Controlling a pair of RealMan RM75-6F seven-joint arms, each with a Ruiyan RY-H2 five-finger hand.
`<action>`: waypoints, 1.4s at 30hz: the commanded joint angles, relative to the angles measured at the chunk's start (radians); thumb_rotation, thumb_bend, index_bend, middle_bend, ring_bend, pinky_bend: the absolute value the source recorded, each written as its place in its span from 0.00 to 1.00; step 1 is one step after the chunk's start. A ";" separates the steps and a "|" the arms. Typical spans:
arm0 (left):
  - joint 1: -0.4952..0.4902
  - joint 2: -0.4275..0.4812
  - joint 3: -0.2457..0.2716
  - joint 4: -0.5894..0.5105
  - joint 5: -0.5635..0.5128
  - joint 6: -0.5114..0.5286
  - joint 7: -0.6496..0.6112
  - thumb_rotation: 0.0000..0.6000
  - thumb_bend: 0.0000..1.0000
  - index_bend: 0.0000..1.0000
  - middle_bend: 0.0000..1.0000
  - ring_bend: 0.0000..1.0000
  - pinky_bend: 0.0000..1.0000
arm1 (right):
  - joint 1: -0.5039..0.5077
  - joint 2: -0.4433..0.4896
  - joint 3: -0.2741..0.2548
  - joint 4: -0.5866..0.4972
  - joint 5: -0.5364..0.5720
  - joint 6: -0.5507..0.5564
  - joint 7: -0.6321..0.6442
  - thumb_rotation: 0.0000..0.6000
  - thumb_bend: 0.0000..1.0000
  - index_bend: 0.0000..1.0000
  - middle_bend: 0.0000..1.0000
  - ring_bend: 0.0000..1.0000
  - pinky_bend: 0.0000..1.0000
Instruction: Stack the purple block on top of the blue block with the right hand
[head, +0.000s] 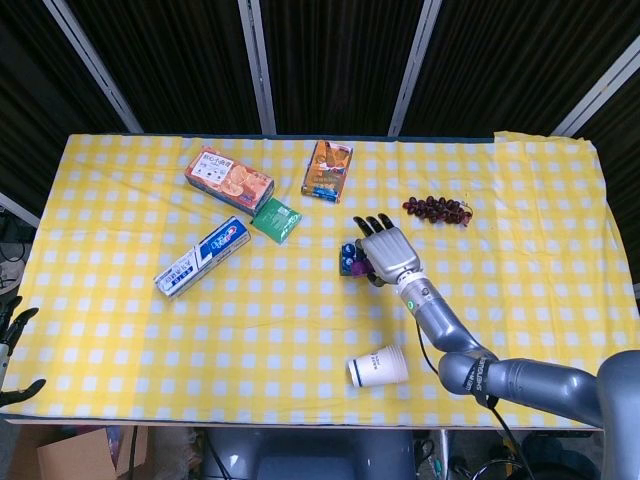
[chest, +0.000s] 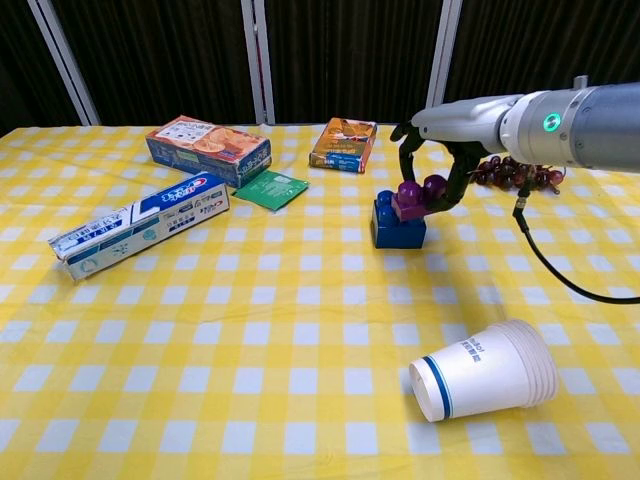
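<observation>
Table (chest: 300, 400) draped in a yellow-and-white checked cloth (head: 150, 330), backed by dark panels. Resting directly on the cloth: toothpaste box (chest: 140, 224) lying flat near the left side; biscuit box (chest: 208, 149) toward the far edge; green packet (chest: 271, 189) just beside that box, flat; orange snack box (chest: 344, 144) at the far middle; blue block (chest: 396, 226) near the centre; bunch of dark grapes (head: 437, 209) off to the right of the block; stack of paper cups (chest: 485, 370) tipped on its side near the front edge, mouth facing right.
</observation>
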 joint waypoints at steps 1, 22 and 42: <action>-0.003 -0.001 -0.001 0.004 -0.007 -0.008 0.001 1.00 0.00 0.12 0.00 0.00 0.04 | 0.017 -0.020 -0.005 0.021 0.018 -0.005 -0.008 1.00 0.60 0.57 0.01 0.06 0.00; -0.009 -0.010 -0.011 0.017 -0.034 -0.016 0.011 1.00 0.00 0.12 0.00 0.00 0.04 | 0.067 -0.060 -0.018 0.111 0.045 -0.039 0.029 1.00 0.60 0.57 0.01 0.06 0.00; -0.016 -0.022 -0.015 0.020 -0.049 -0.025 0.036 1.00 0.00 0.12 0.00 0.00 0.04 | 0.072 -0.100 -0.040 0.195 0.017 -0.080 0.089 1.00 0.60 0.57 0.01 0.06 0.00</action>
